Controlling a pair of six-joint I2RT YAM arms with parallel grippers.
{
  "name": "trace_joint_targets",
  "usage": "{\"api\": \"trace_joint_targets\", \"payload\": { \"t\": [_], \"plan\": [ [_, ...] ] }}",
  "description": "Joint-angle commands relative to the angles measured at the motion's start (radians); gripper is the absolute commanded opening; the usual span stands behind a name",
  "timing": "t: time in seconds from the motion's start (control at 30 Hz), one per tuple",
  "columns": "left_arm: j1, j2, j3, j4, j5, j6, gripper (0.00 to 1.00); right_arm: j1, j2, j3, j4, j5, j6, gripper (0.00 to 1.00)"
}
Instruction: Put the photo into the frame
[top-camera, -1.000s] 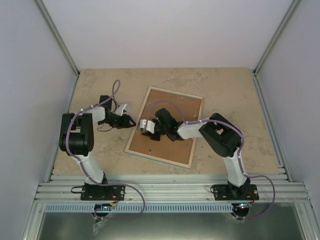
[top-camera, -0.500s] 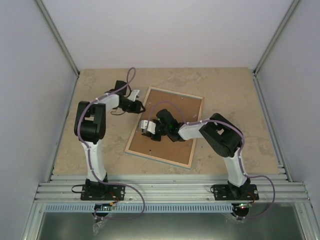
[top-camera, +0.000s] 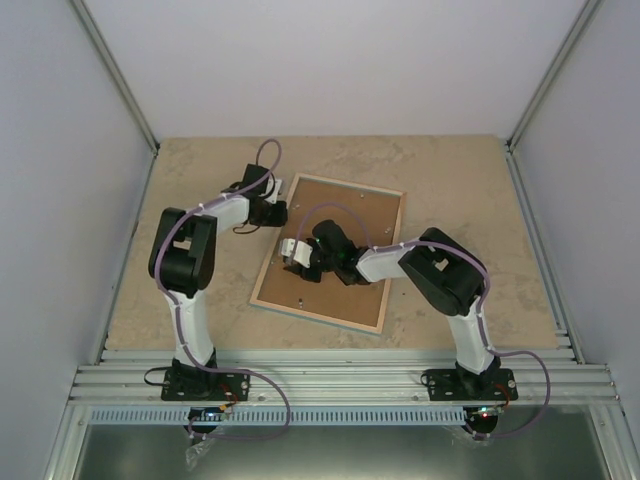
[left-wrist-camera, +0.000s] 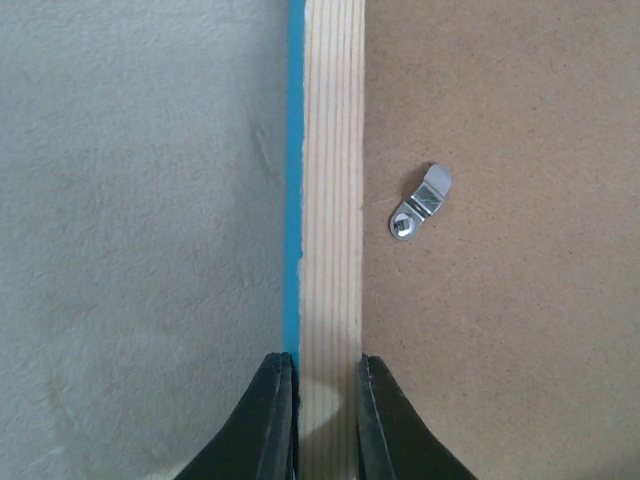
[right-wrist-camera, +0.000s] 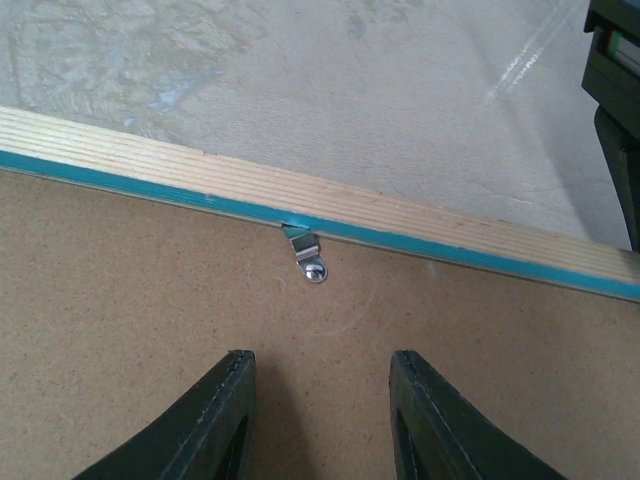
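On the tabletop (top-camera: 450, 180) the frame (top-camera: 315, 318) lies face down, brown backing board (top-camera: 365, 215) up, its long axis slanting from near-left to far-right. The left tool (left-wrist-camera: 322, 420) is narrow, its fingers clamped either side of the frame's left wood rail. The right tool (right-wrist-camera: 320, 420) is wide, holds nothing and hovers over the board near the left rail. Only the top view shows the whole rectangle. The wrist views add the turquoise strip along the rail. The left wrist view shows a silver clip (left-wrist-camera: 420, 205) lying on the board. The right wrist view shows a rail clip (right-wrist-camera: 308, 258) touching the rail.
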Motion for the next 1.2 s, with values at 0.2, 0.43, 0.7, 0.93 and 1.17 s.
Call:
{"api": "trace_joint_targets", "payload": {
  "t": [0.2,0.43,0.7,0.93,1.17],
  "plan": [
    [0.023,0.052,-0.099,-0.028,-0.079,-0.129,0.00,0.039,0.077,0.016,-0.030,-0.006,0.049,0.42],
    [0.023,0.053,-0.112,-0.019,-0.072,-0.135,0.00,0.053,0.123,0.081,-0.038,-0.022,0.079,0.43],
    [0.023,0.051,-0.108,-0.019,-0.081,-0.137,0.00,0.067,0.212,0.118,-0.042,0.095,0.137,0.32],
    [0.023,0.032,-0.123,-0.011,-0.079,-0.131,0.00,0.062,0.214,0.071,-0.053,0.176,0.148,0.15],
    [0.017,0.023,-0.141,0.002,-0.064,-0.123,0.00,0.038,0.215,0.086,-0.081,0.186,0.219,0.15]
  ]
}}
